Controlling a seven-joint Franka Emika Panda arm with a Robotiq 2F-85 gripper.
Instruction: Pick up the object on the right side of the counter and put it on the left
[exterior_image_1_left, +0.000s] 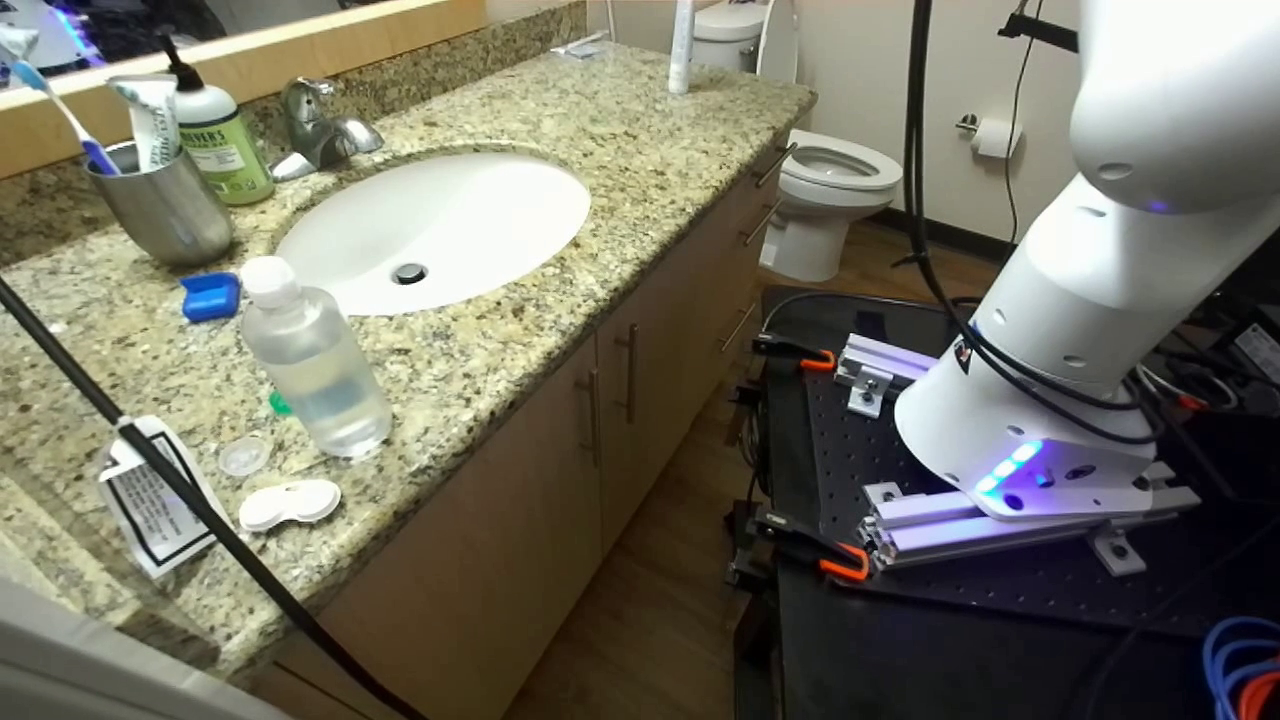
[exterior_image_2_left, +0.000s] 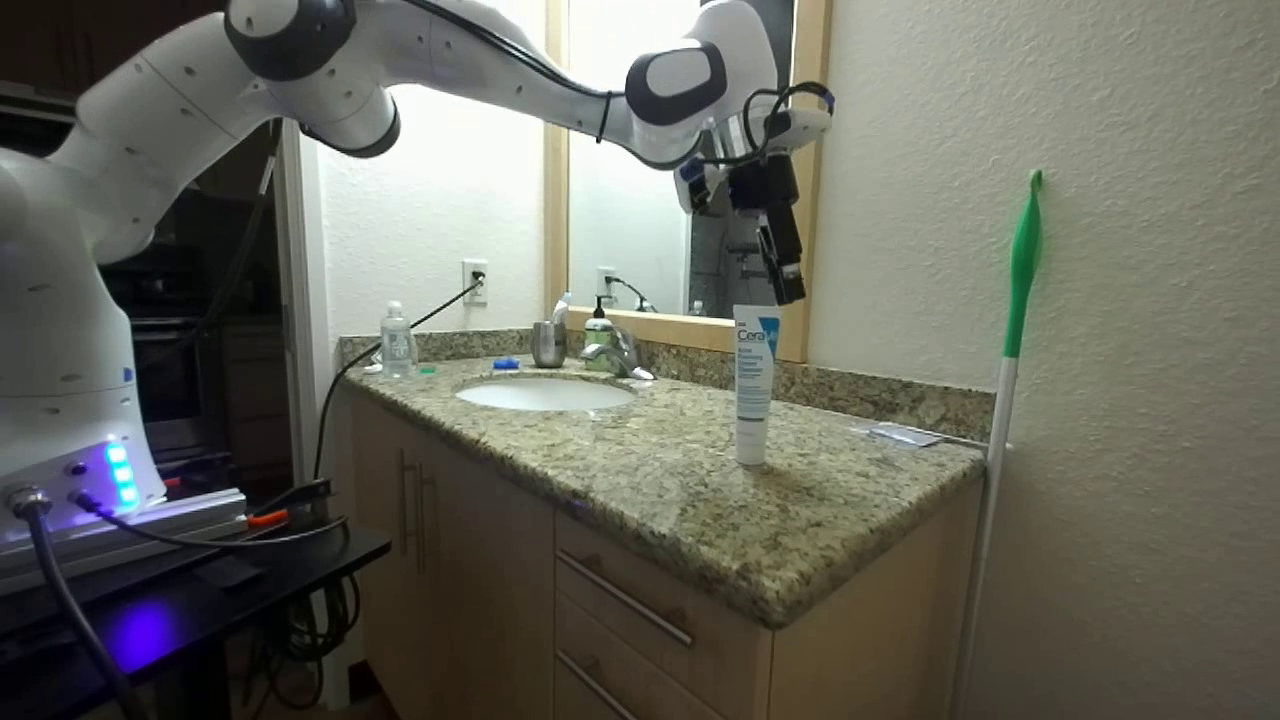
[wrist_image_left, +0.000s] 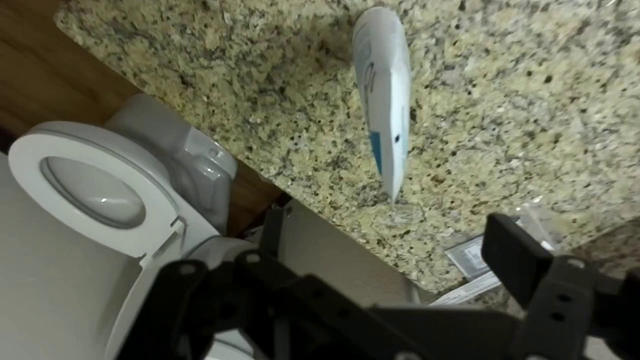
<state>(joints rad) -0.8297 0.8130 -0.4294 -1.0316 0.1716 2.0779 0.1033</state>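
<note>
Upright on the bench (exterior_image_2_left: 640, 475), the white tube (exterior_image_2_left: 753, 400) stands lower than the pincer (wrist_image_left: 390, 239), clear of its wide-spread fingers (wrist_image_left: 515, 260).

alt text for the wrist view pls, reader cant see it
A white tube stands on a speckled granite counter, seen from above, its flat end pointing toward the open black gripper at the bottom, which is not holding it. Beyond the counter's edge at left is a white toilet; at lower right lies a flat packet.
</note>
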